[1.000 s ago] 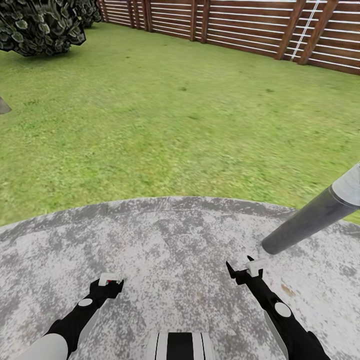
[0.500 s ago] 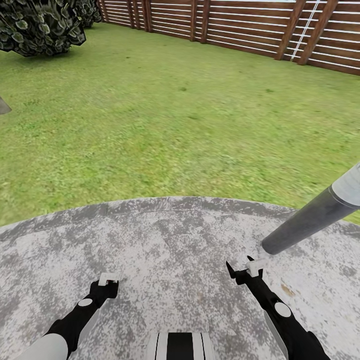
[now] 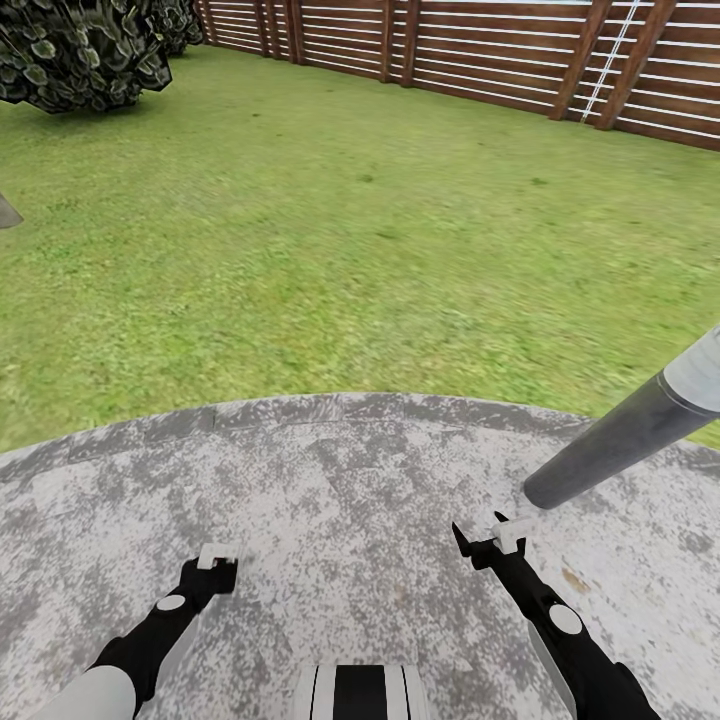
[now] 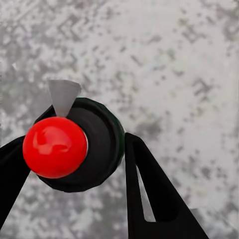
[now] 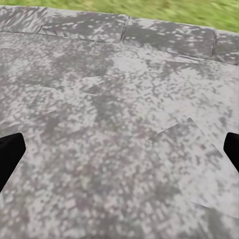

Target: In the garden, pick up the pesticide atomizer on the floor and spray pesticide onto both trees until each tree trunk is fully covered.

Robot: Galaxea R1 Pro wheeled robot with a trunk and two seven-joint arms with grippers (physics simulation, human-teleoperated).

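Straddling the atomizer on the paving slab

Standing on a round grey paving slab (image 3: pixel 360 500), the robot faces open green lawn (image 3: pixel 330 240) that runs to the brown slat fence (image 3: pixel 480 50) along the far edge. At far left on the lawn, a dark leafy shrub (image 3: pixel 80 50) stands well apart from the slab. The slab's curved front edge meets the grass ahead of both arms.

Left gripper (image 3: pixel 217 562): held low over the slab. In the left wrist view, the pesticide atomizer (image 4: pixel 82 144), a dark round body with a red cap (image 4: pixel 55 147) and a pale grey nozzle (image 4: pixel 63 95), sits between the two black fingers (image 4: pixel 149 189). The jaws stand apart on either side of it; contact cannot be told.

Right gripper (image 3: pixel 490 535): held low over the slab, jaws wide apart, bare paving between them in the right wrist view.

To the right, a grey post (image 3: pixel 620 440) rises tilted from the slab, its base just beside the right gripper.
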